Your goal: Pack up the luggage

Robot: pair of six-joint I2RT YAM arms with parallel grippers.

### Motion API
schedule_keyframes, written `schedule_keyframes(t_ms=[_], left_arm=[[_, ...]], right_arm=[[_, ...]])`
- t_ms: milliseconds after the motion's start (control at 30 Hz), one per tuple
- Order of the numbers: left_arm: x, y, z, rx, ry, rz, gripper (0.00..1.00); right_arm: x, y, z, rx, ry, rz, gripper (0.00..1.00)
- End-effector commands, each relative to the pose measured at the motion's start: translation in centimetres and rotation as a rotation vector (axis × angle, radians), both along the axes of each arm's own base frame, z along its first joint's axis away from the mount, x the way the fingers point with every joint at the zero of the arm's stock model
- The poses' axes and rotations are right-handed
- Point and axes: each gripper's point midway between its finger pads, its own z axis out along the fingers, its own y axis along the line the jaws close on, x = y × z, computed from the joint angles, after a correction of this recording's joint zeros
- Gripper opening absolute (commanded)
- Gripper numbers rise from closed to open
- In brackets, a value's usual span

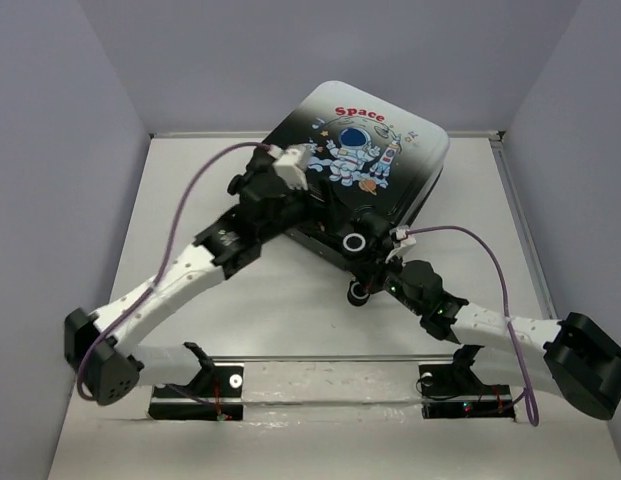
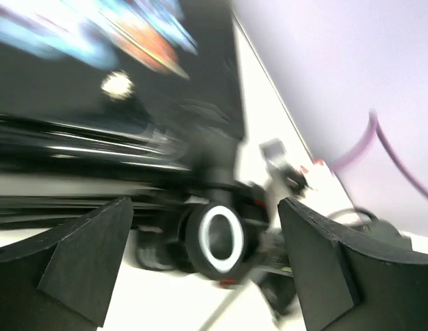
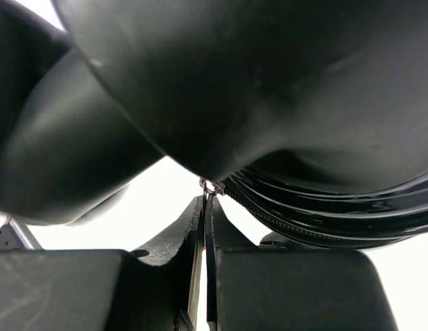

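Closed luggage (image 1: 365,150) flat on the table (image 1: 290,320) at 12 o'clock, astronaut print up. Looks a stiff, glossy shell, probably slick and fairly light; better taken by its edges or a wheel (image 1: 355,242) than on the broad face. Left gripper (image 2: 205,214) stretched in from 8 o'clock, released, jaws wide, nothing between. Right gripper (image 3: 207,203) low at the 6 o'clock corner, clenched on the small metal zip pull (image 3: 209,186)

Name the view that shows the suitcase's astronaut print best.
Top external: the whole astronaut print sits sharp on the suitcase. The left wrist catches only blurred colour streaks of it; the right wrist shows dark surfaces, no print.
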Motion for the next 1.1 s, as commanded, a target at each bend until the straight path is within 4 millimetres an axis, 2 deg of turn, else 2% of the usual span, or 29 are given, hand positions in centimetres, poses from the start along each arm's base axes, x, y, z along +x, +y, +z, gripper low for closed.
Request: schedule_keyframes(t_ms=[0,33,67,100,133,167,200,233,333,500,600,1067], left_arm=[[3.4,13.1,6.1,0.108,-0.207,0.326,0.99],[3.3,16.0,7.0,0.098,-0.23,0.398,0.99],[3.7,18.3,6.7,0.112,-0.231,0.453,0.99],[5.1,22.2,5.9,0.158,-0.232,0.563,0.99],[5.4,24.1,3.8,0.203,-0.203,0.603,0.99],[6.1,25.7,2.7,0.241,-0.185,0.635,0.99],[7.0,28.3,1.4,0.285,-0.16,0.696,0.99],[7.6,28.3,-0.7,0.323,-0.12,0.644,0.99],[9.3,28.2,-2.0,0.355,-0.129,0.557,0.99],[11.4,26.8,-1.3,0.35,-0.196,0.466,0.99],[12.6,26.1,-2.1,0.358,-0.185,0.42,0.99],[13.4,23.0,-4.3,0.332,-0.155,0.28,0.99]], right_arm=[[-1.8,1.7,7.4,0.188,-0.142,0.089,0.07],[-1.8,1.5,7.6,0.186,-0.145,0.083,0.07],[-1.9,1.3,7.6,0.181,-0.149,0.082,0.07],[-1.9,1.1,7.6,0.171,-0.155,0.081,0.07],[-2.1,0.9,7.5,0.16,-0.151,0.081,0.07],[-2.2,0.9,7.4,0.158,-0.148,0.086,0.07],[-2.3,0.9,7.3,0.155,-0.145,0.092,0.07],[-2.5,1.1,7.2,0.153,-0.142,0.107,0.07],[-2.7,1.4,6.8,0.143,-0.133,0.131,0.07],[-2.9,1.5,6.6,0.135,-0.131,0.139,0.07],[-2.8,1.6,6.7,0.135,-0.134,0.144,0.07],[-3.2,2.2,6.3,0.135,-0.125,0.182,0.07]])
